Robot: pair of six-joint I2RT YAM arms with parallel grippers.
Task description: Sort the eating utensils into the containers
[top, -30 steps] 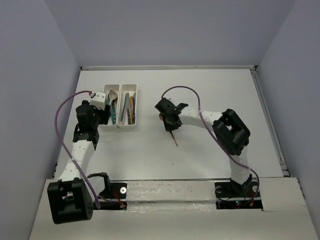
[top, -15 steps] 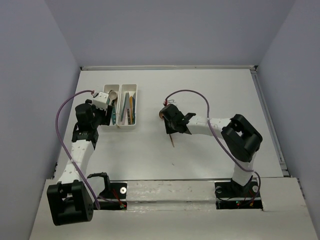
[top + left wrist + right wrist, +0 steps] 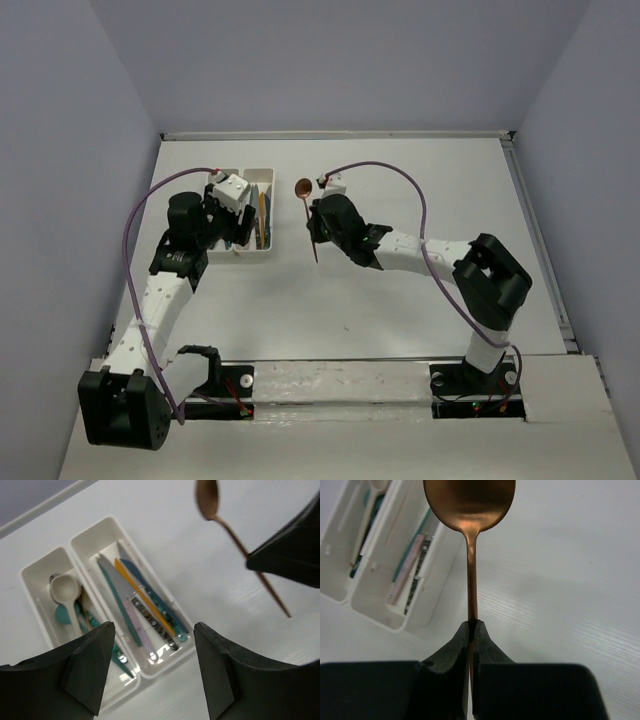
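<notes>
Near edge: both arm bases bolted here, left arm and right arm each reaching out over the white surface.

Right claw: fingers pressed together on the thin handle of a copper spoon, pinching it partway along the shaft. In the overhead view the claw sits left of the surface's middle. The spoon points its bowl at the far edge and its tail at the near edge. It hangs just right of the trays, apart from them. Cannot tell whether the tail touches the surface.

Left claw: fingers spread wide, nothing between them, poised above the near ends of the two trays. The copper spoon shows at the top right of its wrist view.

Toward the far-left corner: two white trays side by side, long sides touching, running near to far.
- Left tray: beige spoon with its bowl at the far end, teal spoon beside it; other pieces underneath, too hidden to name.
- Right tray: knives lying lengthwise, among them a teal knife, pink-handled knife, orange knife and black knife.

From overhead, the left arm's wrist covers much of the left tray.
</notes>
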